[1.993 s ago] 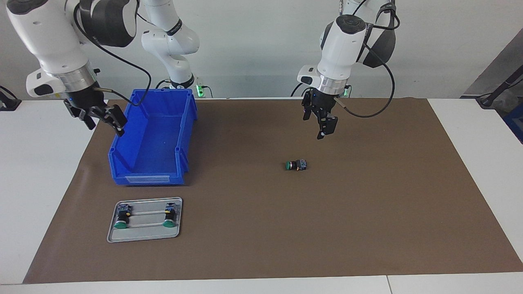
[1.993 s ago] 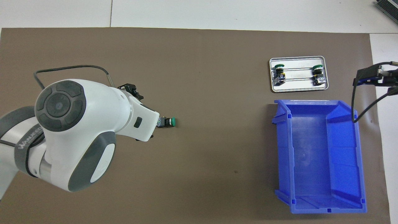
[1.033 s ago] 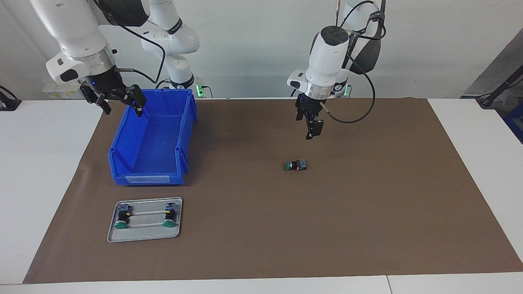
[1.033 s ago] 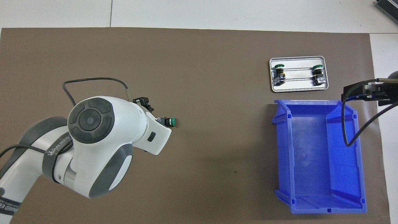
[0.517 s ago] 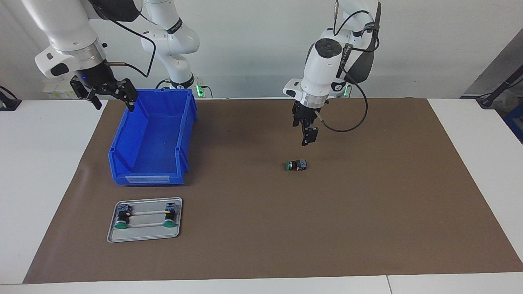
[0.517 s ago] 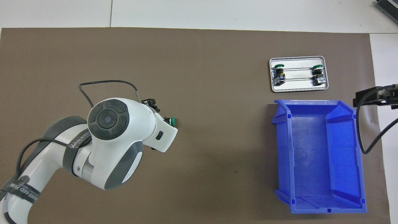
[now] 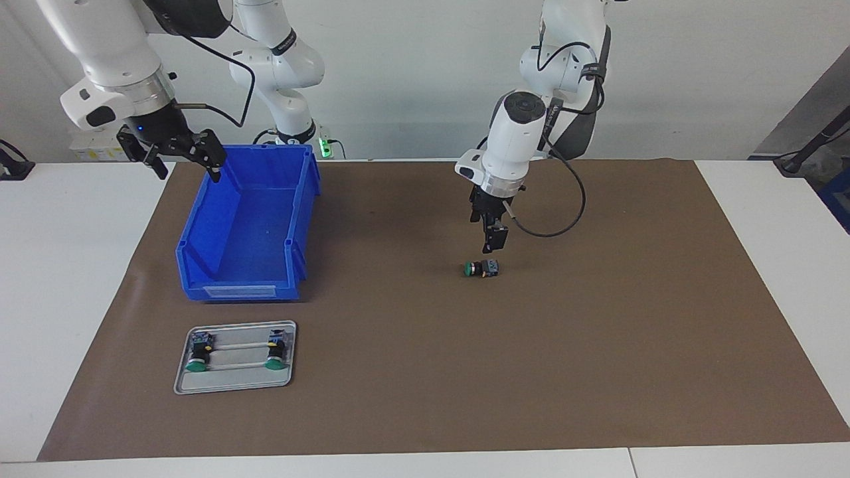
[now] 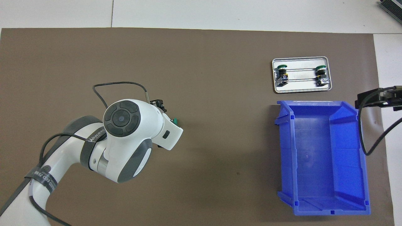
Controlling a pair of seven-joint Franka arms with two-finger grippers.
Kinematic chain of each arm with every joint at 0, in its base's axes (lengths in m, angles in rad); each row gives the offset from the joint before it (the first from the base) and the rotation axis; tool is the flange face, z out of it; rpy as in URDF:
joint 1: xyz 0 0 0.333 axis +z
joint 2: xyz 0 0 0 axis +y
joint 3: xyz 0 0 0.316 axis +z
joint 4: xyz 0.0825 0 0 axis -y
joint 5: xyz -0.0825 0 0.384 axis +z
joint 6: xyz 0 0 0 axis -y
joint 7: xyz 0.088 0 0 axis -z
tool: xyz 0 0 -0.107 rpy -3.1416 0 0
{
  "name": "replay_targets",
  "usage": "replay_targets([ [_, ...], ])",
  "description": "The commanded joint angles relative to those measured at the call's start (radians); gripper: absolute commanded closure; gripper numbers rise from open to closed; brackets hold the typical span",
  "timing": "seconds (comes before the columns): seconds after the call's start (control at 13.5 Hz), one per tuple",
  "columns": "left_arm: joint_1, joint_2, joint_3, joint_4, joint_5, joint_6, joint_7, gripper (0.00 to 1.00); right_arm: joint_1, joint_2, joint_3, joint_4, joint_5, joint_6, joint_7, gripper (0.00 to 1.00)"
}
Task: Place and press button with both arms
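1. Button is lying on its side on the mat, near the middle, well apart from the bin and the tray.
2. It is being hovered over by the left gripper, just above its body, not touching; the jaws are spread and nothing is being gripped.
3. The pick-up step is judged to be in hand: a short straight descent and a closing on the black body are being called for next.
4. The right gripper is being held up over the bin's outer corner at the tray end, jaws released and empty, waiting.
5. Two more buttons are sitting in the tray.
6. Open mat is being left all round the button; the bin walls and tray rim are being judged the only edges to clear on the way across.
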Motion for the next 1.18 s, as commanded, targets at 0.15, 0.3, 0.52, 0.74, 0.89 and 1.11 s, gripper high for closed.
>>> replay_targets([
  [0.15,-0.03,0.094,0.018,-0.021,-0.01,0.134,0.034,0.01,0.002,-0.017,0.006,-0.019,-0.001,-0.004,-0.016,0.0],
  [0.3,-0.03,0.147,0.018,-0.021,-0.01,0.189,0.046,0.01,0.005,-0.017,0.007,-0.017,0.001,-0.001,-0.014,0.0],
  [0.52,-0.03,0.178,0.018,-0.027,-0.01,0.228,0.046,0.01,0.005,-0.017,0.007,-0.017,0.001,-0.004,-0.016,0.0],
  [0.74,-0.03,0.177,0.019,-0.044,-0.01,0.228,0.051,0.01,0.005,-0.019,0.007,-0.017,0.001,-0.005,-0.016,0.0],
  [0.89,-0.028,0.174,0.019,-0.056,-0.01,0.223,0.06,0.01,0.005,-0.017,0.007,-0.017,0.001,-0.003,-0.016,0.0],
  [1.11,-0.025,0.169,0.019,-0.075,-0.01,0.224,0.089,0.01,0.005,-0.017,0.007,-0.017,0.001,-0.005,-0.016,0.0],
])
